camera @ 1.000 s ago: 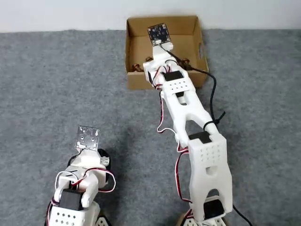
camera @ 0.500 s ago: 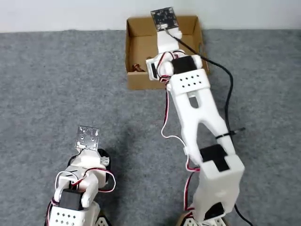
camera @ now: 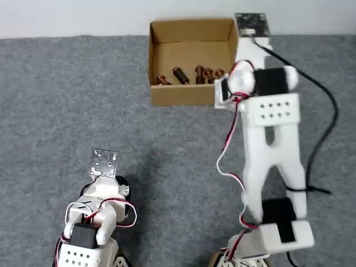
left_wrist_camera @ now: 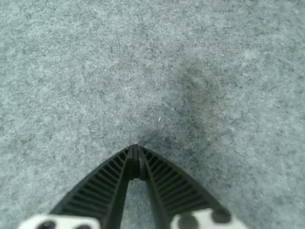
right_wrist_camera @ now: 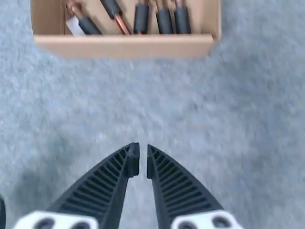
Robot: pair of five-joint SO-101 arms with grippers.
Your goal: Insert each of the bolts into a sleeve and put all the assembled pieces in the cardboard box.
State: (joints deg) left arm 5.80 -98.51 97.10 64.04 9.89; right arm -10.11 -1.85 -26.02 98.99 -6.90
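The cardboard box (camera: 183,94) stands at the back of the table. Several bolts in black sleeves (camera: 197,74) lie in a row along its near wall. In the right wrist view the same box (right_wrist_camera: 124,45) and sleeved bolts (right_wrist_camera: 164,19) lie ahead of my right gripper (right_wrist_camera: 142,160). That gripper hangs over bare carpet and is shut to a thin slit, with nothing in it. The right arm (camera: 261,89) stretches up beside the box's right side. My left gripper (left_wrist_camera: 136,150) is shut and empty, low over the carpet. Its arm (camera: 103,192) is at the front left.
Grey carpet (camera: 83,100) covers the table, with open room left of the box and between the arms. A pale wall runs along the back edge behind the box. The right arm's black cable (camera: 325,111) loops at the far right.
The right arm has lifted out of the box and swung right, so the sleeved bolts inside now show. The left arm has not moved.
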